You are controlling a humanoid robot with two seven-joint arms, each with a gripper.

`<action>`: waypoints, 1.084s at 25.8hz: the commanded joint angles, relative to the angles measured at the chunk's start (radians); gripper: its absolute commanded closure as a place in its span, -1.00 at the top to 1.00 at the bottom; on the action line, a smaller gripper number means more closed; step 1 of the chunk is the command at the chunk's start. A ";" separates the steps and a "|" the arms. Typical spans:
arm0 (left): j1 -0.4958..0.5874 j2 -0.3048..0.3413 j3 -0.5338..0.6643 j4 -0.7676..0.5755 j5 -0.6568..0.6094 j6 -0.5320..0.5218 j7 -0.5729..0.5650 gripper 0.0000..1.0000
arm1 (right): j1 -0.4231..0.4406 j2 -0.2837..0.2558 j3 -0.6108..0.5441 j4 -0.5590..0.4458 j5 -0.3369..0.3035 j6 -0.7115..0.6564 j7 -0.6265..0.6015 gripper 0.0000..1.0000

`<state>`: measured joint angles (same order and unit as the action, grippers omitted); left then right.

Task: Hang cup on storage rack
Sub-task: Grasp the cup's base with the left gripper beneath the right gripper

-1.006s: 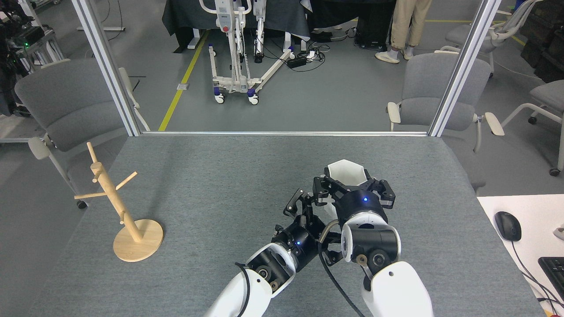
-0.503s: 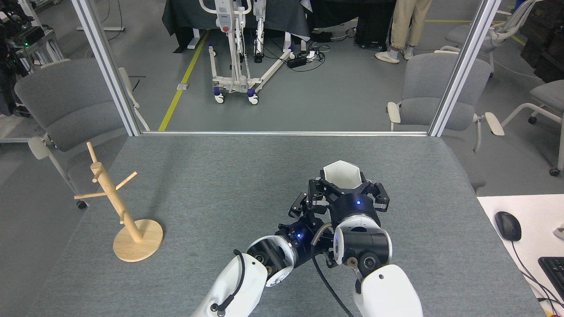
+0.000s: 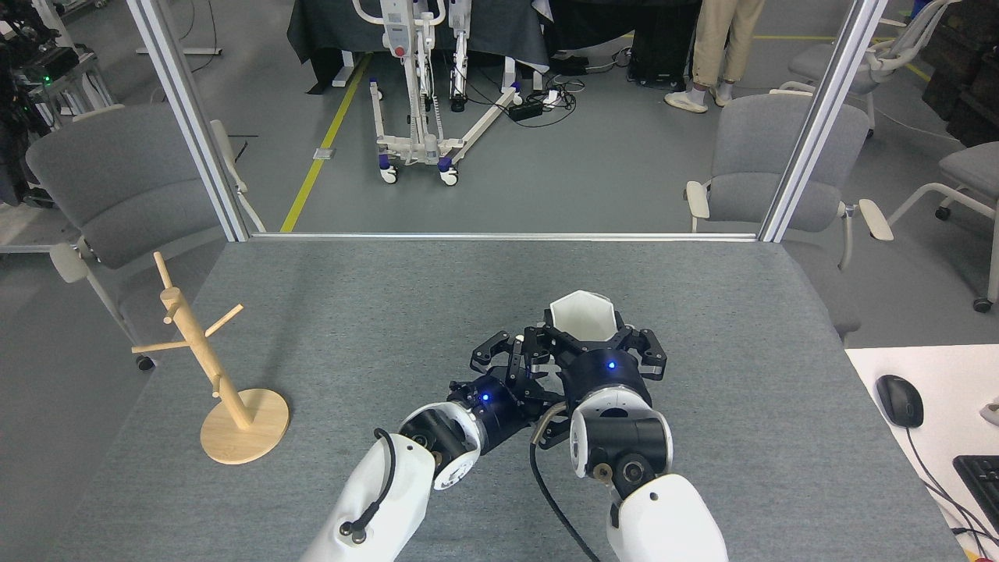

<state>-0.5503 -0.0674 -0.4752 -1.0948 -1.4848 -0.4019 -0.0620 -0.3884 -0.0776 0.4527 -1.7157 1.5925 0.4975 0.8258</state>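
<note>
The white faceted cup (image 3: 581, 314) stands upright over the middle of the grey table, rim up. My right gripper (image 3: 587, 337) is shut on it, with black fingers (image 3: 634, 353) wrapping its near side. My left gripper (image 3: 506, 357) sits close against the cup's left side with its fingers spread open and nothing between them. The wooden storage rack (image 3: 197, 343) stands far to the left near the table's left edge, on a round disc base (image 3: 261, 432), and its pegs are bare.
The grey felt table (image 3: 390, 312) ends at a metal frame rail (image 3: 507, 235) at the back. A white desk (image 3: 936, 437) with a mouse (image 3: 899, 400) and keyboard (image 3: 982, 476) adjoins the right side. Chairs and a person's legs (image 3: 718, 55) are beyond the table.
Both arms have shifted left together, the right gripper carrying the cup with it. The left gripper stays beside the cup. The rack has not moved.
</note>
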 commanded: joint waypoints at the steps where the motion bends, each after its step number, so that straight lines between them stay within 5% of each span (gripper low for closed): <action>1: 0.013 0.015 0.015 -0.005 -0.002 0.023 0.007 0.98 | 0.000 0.004 0.000 0.004 0.006 0.007 0.001 -1.00; 7: 0.009 0.001 0.021 -0.013 -0.002 0.075 0.007 0.98 | 0.010 0.018 0.000 0.024 0.024 0.006 -0.002 -1.00; 14: 0.018 0.005 0.017 -0.066 0.001 -0.003 -0.007 0.98 | 0.010 0.018 0.000 0.022 0.024 0.006 -0.002 -1.00; 22: -0.008 -0.075 0.020 -0.051 -0.009 0.003 -0.016 0.98 | 0.011 0.004 -0.008 0.024 0.024 0.006 -0.004 -1.00; 28: -0.011 -0.077 0.010 -0.025 -0.006 0.015 -0.016 0.98 | 0.020 0.009 -0.008 0.039 0.024 0.007 -0.024 -1.00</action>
<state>-0.5601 -0.1416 -0.4599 -1.1251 -1.4914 -0.3931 -0.0772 -0.3731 -0.0723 0.4442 -1.6826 1.6158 0.5028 0.8101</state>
